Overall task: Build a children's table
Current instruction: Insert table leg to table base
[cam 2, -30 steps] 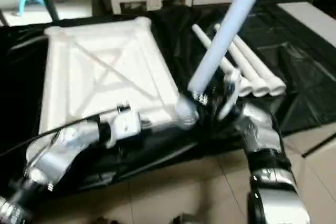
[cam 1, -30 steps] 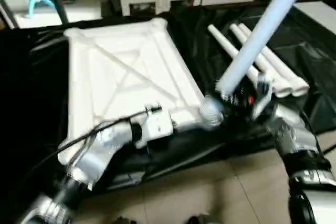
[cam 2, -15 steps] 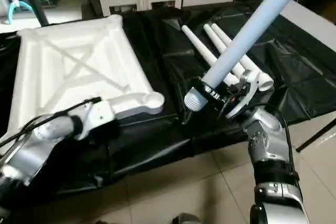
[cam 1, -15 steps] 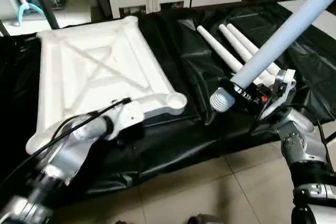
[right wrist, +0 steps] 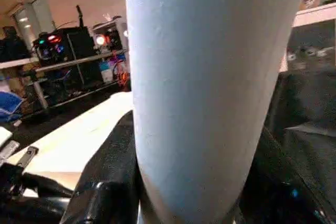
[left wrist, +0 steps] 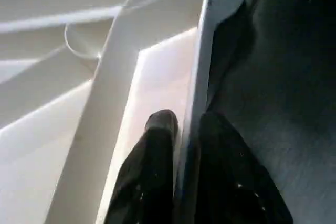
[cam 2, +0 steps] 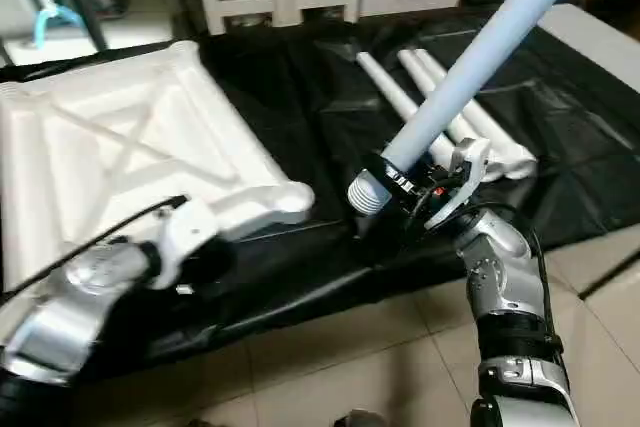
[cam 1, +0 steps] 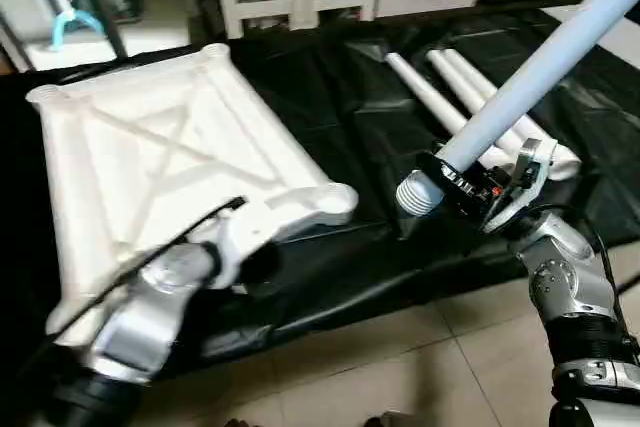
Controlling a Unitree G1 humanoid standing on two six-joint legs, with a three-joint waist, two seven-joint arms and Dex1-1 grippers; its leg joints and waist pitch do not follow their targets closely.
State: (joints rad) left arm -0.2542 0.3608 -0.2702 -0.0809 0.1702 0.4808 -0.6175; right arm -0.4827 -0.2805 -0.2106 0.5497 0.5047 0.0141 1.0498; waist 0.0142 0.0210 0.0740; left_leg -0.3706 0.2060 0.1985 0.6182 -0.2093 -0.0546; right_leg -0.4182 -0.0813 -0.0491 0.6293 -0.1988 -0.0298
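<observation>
Even indoor light; soft motion blur

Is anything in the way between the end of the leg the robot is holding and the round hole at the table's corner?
Nothing visible. The held leg ends with its ribbed tip beside the corner socket of the tabletop. Bare black sheet lies in the gap between them.
</observation>
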